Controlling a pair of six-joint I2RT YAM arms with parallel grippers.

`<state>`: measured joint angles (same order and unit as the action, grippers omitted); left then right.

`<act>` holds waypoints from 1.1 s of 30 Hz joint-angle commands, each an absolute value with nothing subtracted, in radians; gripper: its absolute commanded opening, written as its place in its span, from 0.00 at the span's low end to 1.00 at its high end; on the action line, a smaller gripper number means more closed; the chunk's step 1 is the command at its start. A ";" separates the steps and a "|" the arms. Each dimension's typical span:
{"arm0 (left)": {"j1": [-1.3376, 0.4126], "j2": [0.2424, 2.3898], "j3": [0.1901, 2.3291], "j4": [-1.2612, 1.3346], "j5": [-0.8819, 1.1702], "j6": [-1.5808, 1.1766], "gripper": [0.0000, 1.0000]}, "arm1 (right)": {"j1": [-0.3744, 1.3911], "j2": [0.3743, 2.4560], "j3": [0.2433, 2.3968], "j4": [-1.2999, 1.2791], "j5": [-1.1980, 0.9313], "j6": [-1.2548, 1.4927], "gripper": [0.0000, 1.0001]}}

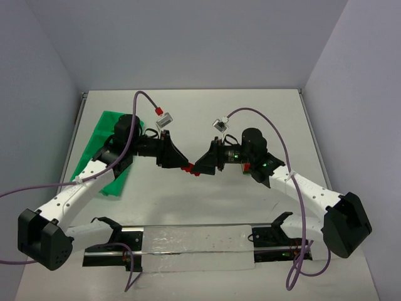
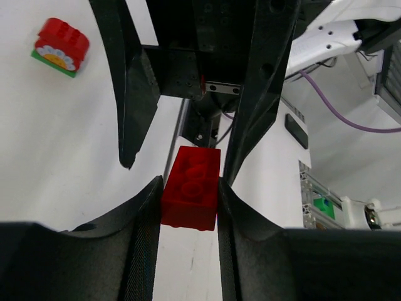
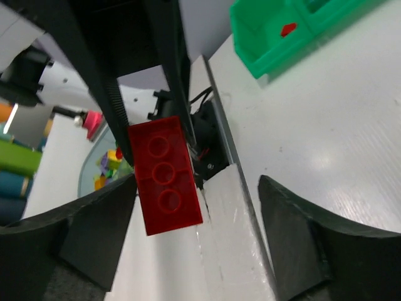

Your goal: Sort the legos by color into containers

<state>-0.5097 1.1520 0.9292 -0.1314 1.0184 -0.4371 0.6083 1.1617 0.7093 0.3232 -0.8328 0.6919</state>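
The jaws of the left arm (image 1: 70, 197) are closed on a red brick (image 2: 191, 187), with one finger pressing on each side, near the middle of the counter (image 1: 207, 119). The jaws of the right arm (image 1: 311, 193) face them tip to tip and stand wide open around the same brick, gripping nothing. The green tray (image 1: 106, 128) sits at the left side of the counter, partly under the left arm. One compartment contains a small red piece (image 3: 288, 29). A second red brick (image 2: 61, 39), stacked on a green one, lies apart on the counter.
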 commanded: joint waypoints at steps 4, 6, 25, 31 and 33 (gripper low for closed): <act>-0.462 1.135 1.005 -0.340 0.679 -0.394 0.00 | 0.547 1.066 0.832 -0.026 -0.571 0.503 0.91; -0.434 1.120 1.007 -0.388 0.545 -0.414 0.00 | 0.544 1.021 0.864 -0.141 -0.481 0.456 0.91; -0.306 0.962 0.992 -1.029 -0.814 -1.057 0.00 | 0.503 0.925 0.891 -0.445 0.064 0.417 0.91; -0.228 1.013 0.934 -0.921 -0.855 -1.065 0.00 | 0.492 0.924 0.863 -0.502 0.167 0.425 0.91; -0.175 1.025 0.925 -0.887 -0.818 -1.034 0.00 | 0.488 0.911 0.845 -0.505 0.166 0.426 0.91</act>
<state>-0.2528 1.0088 0.9409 -0.9726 -0.7830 -1.0393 0.5011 0.9443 0.8570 -0.4824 0.0906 0.4156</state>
